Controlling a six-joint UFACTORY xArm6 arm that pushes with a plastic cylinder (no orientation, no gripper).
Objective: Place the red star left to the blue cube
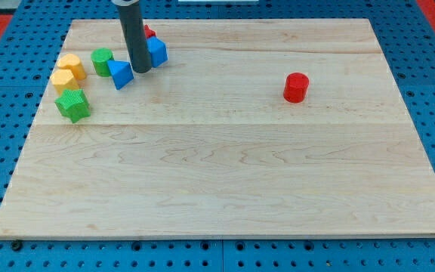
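My tip [141, 70] stands at the view's upper left, between a blue triangular block [120, 74] on its left and the blue cube [156, 51] on its right, close to both. The red star [149, 32] is mostly hidden behind the rod; only a small red part shows just above the blue cube. Contact between the tip and the blocks cannot be told.
A green cylinder [101, 60] lies left of the blue triangular block. Two yellow blocks [72, 65] [63, 81] and a green star-like block [73, 105] sit near the board's left edge. A red cylinder [296, 87] stands alone at the right of centre on the wooden board [225, 174].
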